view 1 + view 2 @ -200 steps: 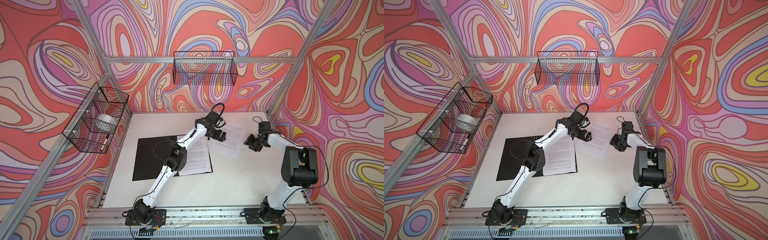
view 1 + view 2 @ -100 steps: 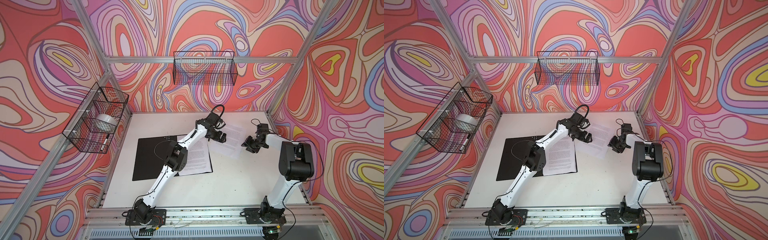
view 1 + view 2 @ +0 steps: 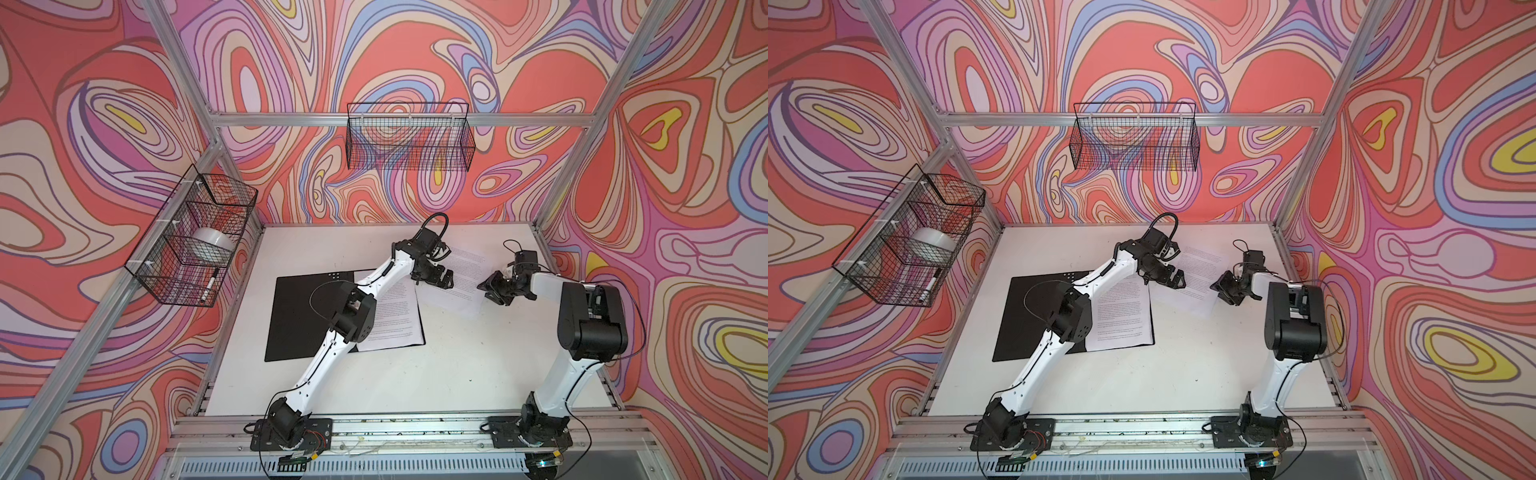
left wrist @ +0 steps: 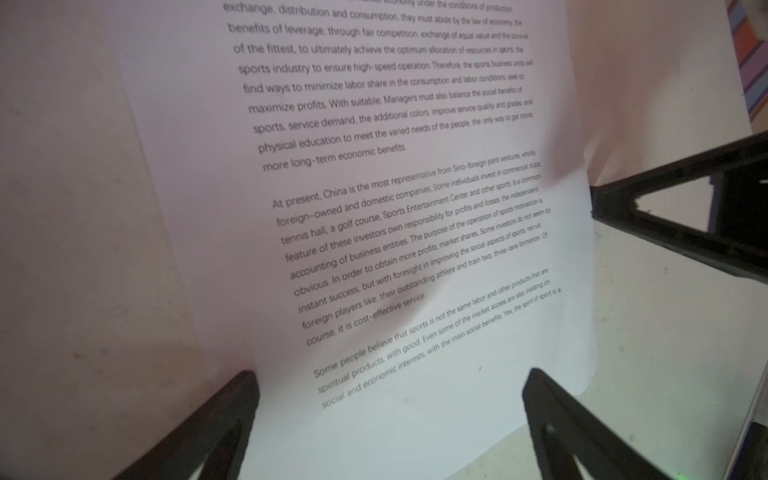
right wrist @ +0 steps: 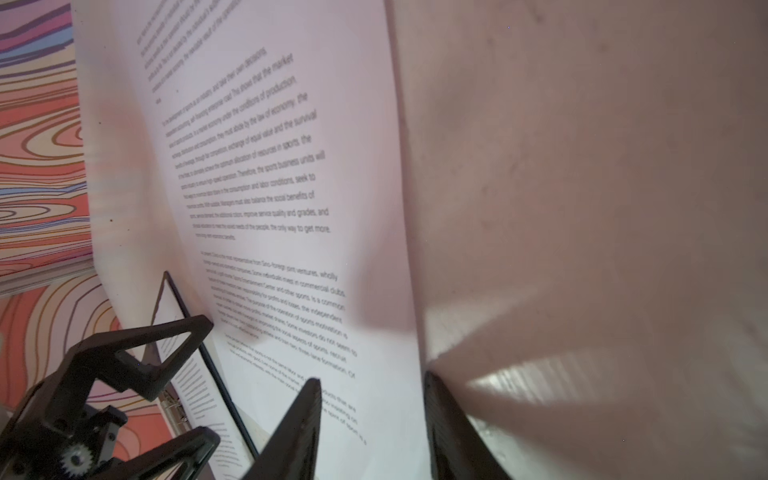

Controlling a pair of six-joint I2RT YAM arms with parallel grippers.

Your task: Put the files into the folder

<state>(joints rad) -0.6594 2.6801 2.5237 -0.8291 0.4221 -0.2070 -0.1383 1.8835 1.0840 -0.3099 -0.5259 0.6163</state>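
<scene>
- Top views: in both, the folder [image 3: 299,316] [image 3: 1034,320] is seen lying open and flat on the white table [image 3: 415,374], left of the middle, with its black inside turned up.
- One printed sheet [image 3: 395,320] [image 3: 1121,316] is laid on the folder's right half, partly hidden by the left arm.
- A second, loose sheet [image 3: 461,278] [image 3: 1200,274] is found on the table just right of the folder, turned at an angle to it and lying between the two grippers.
- The left gripper [image 3: 448,279] [image 3: 1179,280] is placed at the loose sheet's edge nearest the folder. The right gripper [image 3: 484,291] [image 3: 1217,291] is placed at the opposite edge.
- Left wrist view: the left gripper [image 4: 392,374] is shown with its jaws spread wide over the end of the loose sheet [image 4: 395,208]. Nothing is held between them.
- The paper is seen to ripple near that end rather than lie flat.
- Right wrist view: the right gripper [image 5: 372,378] is shown partly open, one finger over the paper and the other over bare table, so that the sheet's edge is straddled. No pinch on the paper can be made out.
- The left gripper [image 5: 210,378] and the folder's dark edge [image 5: 224,395] are visible beyond the sheet.
- A tape roll [image 3: 210,244] and a marker [image 3: 210,284] are kept in the wire basket [image 3: 166,266] on the left wall.
</scene>
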